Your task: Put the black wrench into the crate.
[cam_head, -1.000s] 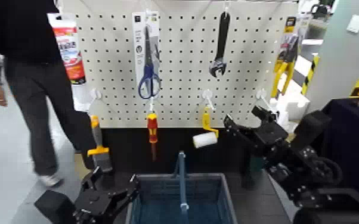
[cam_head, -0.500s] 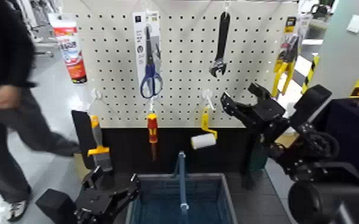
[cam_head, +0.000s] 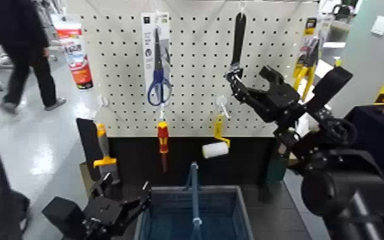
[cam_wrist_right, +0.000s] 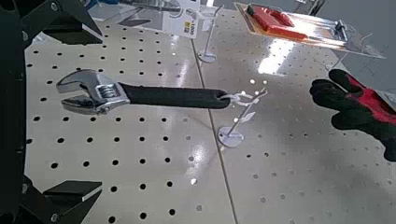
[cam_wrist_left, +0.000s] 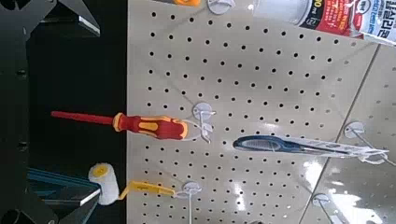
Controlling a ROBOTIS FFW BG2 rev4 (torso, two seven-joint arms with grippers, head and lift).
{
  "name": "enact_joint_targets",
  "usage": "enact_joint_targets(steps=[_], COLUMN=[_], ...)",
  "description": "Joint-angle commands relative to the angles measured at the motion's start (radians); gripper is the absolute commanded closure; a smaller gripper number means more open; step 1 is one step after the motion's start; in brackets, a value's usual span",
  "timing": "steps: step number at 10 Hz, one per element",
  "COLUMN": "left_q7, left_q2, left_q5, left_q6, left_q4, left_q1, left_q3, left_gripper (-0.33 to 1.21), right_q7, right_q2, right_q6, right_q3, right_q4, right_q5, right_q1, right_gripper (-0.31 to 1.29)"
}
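One adjustable wrench, hung at the pegboard's one o'clock, right end effector spread at its five o'clock, left end effector lay spread at the crate's ten o'clock.

Little text is readable: print on the tube, left of the scissors, stays partly unclear.

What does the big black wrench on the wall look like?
The adjustable wrench has a long, flat black handle and a shiny silver metal head with open jaws. Seen from the front, it hangs head down on a white hook on the pale pegboard. The black right gripper is beside its head.
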Motion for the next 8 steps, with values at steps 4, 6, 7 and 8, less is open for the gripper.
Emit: enact_joint_targets(steps=[4,6,7,8], left_q7=[0.000,0.000,0.000,0.000], left_q2=[0.004,0.005,0.005,0.005], left_q5=[0.000,0.000,0.000,0.000], left_q6=[0.000,0.000,0.000,0.000], left_q4=[0.006,0.006,0.008,0.008], left_q1=[-0.014,-0.017,-0.017,-0.017], left_q3=[-0.011,-0.011,-0.011,-0.011], left_gripper=[0.11,0.11,0.11,0.11], right_q7=[0.034,0.037,0.036,0.032], right_q2=[-0.001,-0.001,-0.001,-0.001], right_q6=[-0.014,-0.014,-0.014,-0.012], right_q3=[0.043,0.055,0.058,0.061], right_q4=[0.067,0.081,0.081,0.079], right_q5=[-0.038,-0.048,-0.048,-0.047], right_q1=[-0.118,-0.136,-0.139,-0.141], right_gripper=[0.19,0.23,0.37,0.69])
